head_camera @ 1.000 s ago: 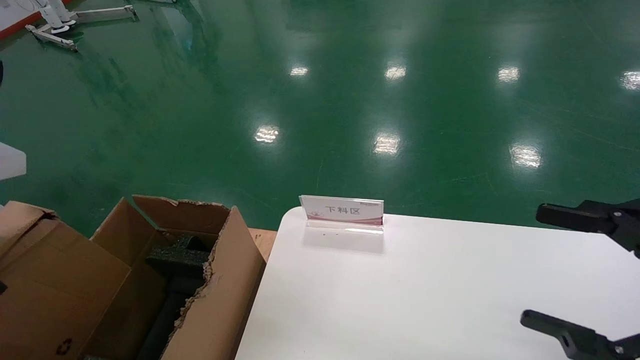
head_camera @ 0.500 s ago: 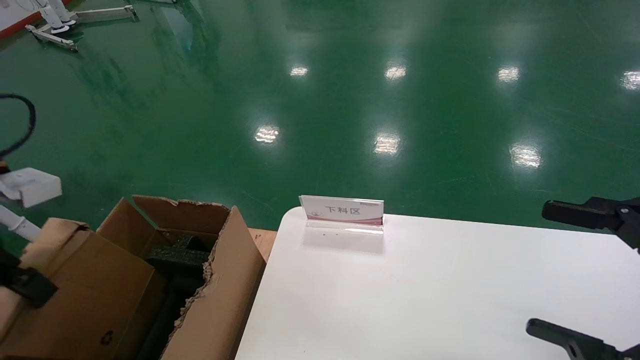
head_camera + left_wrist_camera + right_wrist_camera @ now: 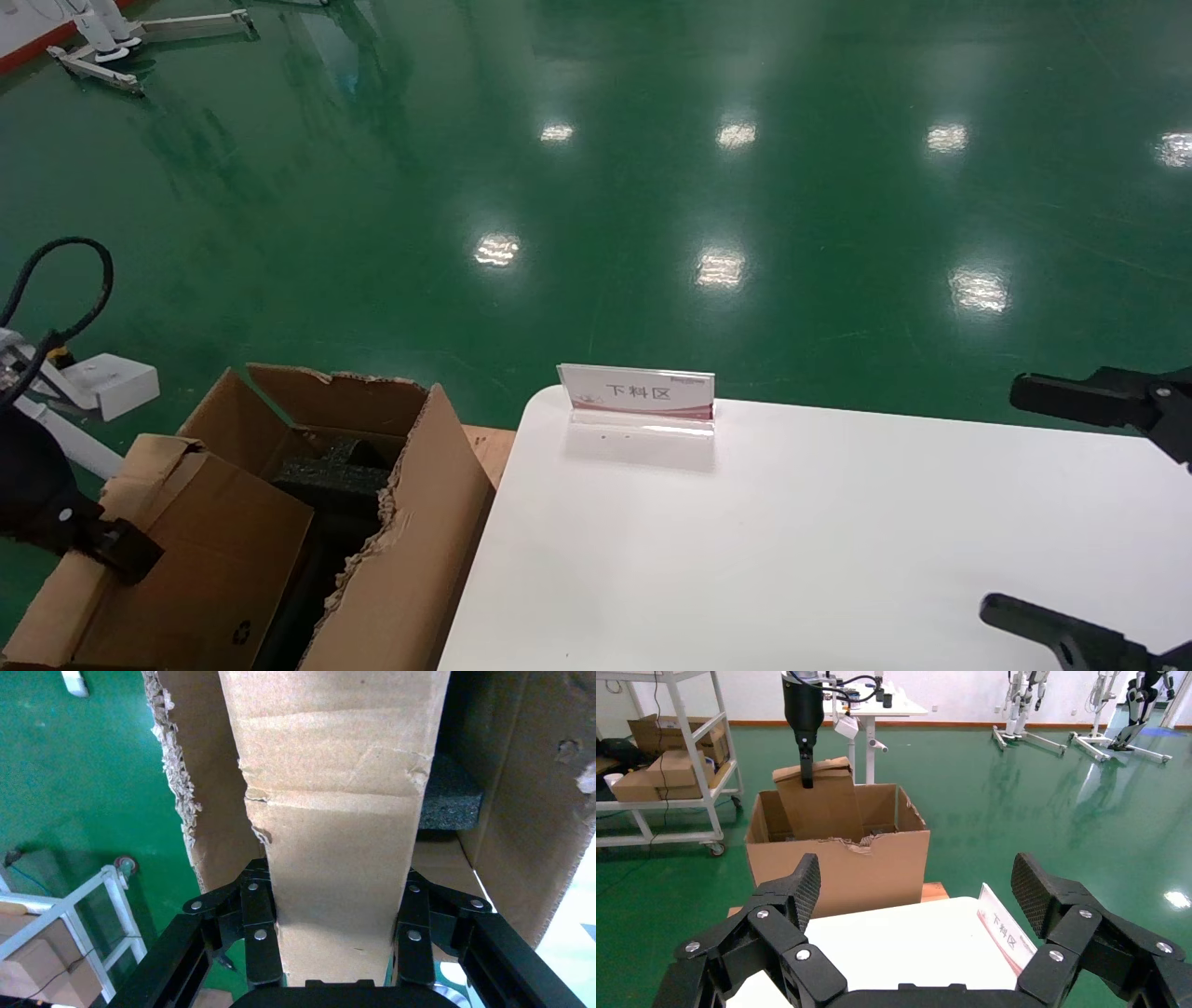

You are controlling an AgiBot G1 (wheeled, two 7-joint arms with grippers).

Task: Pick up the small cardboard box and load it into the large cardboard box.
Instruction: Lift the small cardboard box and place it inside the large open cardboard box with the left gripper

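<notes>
One small cardboard box (image 3: 196,550), one large cardboard box (image 3: 410,559), two grippers, one sign (image 3: 637,396)

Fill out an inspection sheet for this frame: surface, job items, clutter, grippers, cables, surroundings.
Surface: white table, bare apart from a sign holder at its far edge.
Job's things: small cardboard box held tilted, its lower part inside the large cardboard box; black foam shows in the large box.
Clutter: nothing seen on the table besides the sign.
Grippers: left gripper shut on the small box above the large box; right gripper open, idle over the table's right side.
Cables: black cable looping by the left arm.
Surroundings: green floor; shelving cart with cartons; robot stands behind.
</notes>
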